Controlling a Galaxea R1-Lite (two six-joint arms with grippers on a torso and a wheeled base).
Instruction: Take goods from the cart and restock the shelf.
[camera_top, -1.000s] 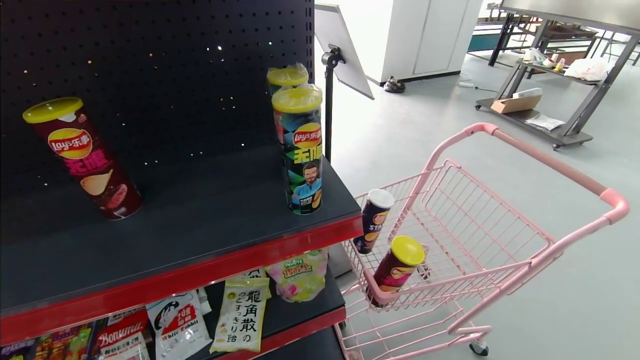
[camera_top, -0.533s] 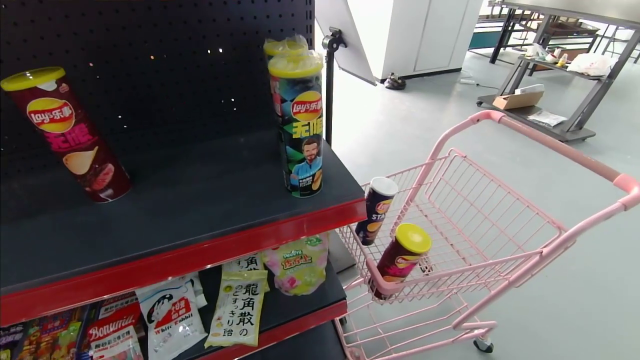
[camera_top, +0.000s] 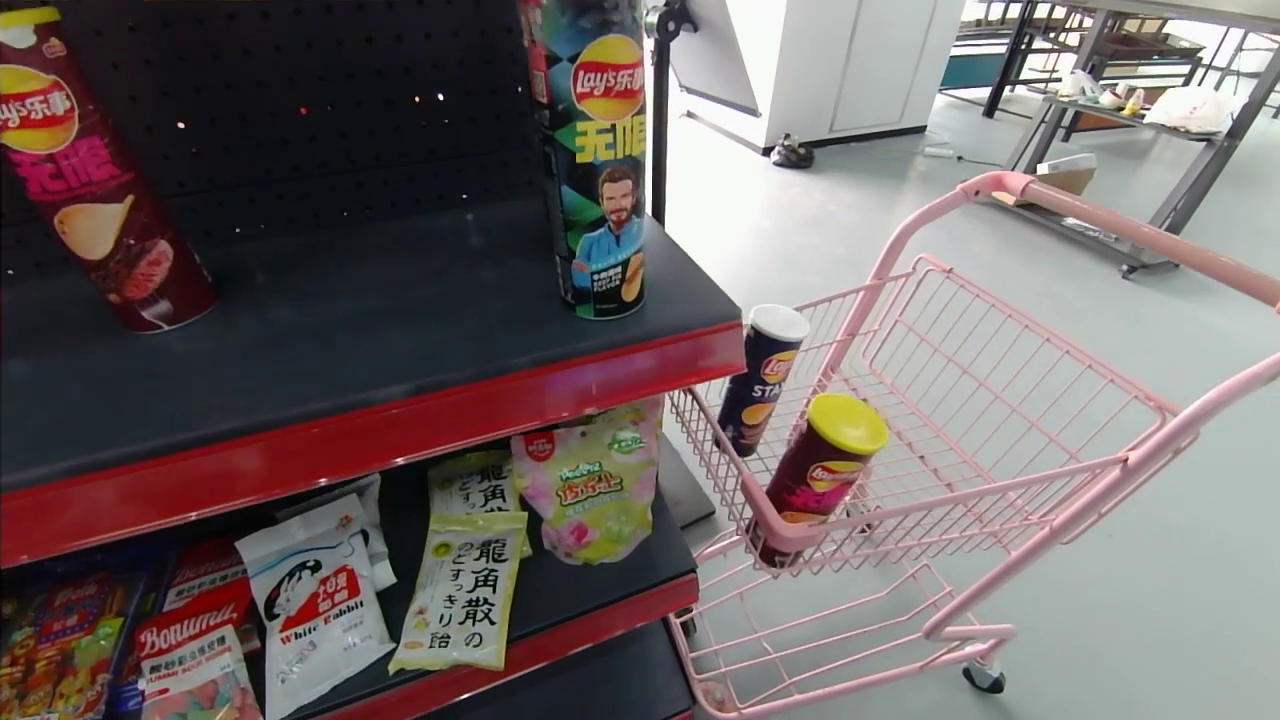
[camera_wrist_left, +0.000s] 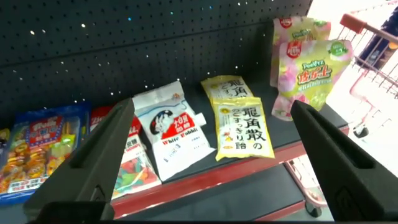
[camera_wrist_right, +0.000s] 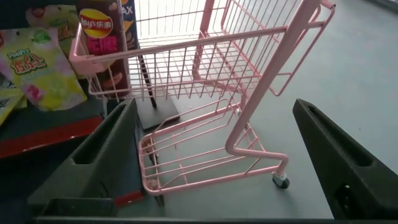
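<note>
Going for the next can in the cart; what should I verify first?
1. Right end effector open and empty: ok.
2. Left end effector open and empty: ok.
3. Yellow-lidded can and white-lidded can leaning inside the cart: ok.
4. Bare space on the top shelf: ok.
5. Right end effector lined up with a can: not ok, faces the cart's lower rack.
6. Cart wheels locked: cannot tell.

Head cam sat high and looked forward and down at the shelf (camera_top: 400, 400) corner and the cart (camera_top: 1015, 186), mid range. Left wrist cam faced the lower-tier snack bags (camera_wrist_left: 174, 127) close up, past the splayed left end effector (camera_wrist_left: 211, 104). Right wrist cam sat low, facing the cart (camera_wrist_right: 186, 40). All three views shared the green pouch (camera_top: 590, 480) (camera_wrist_left: 311, 68) (camera_wrist_right: 46, 74).
</note>
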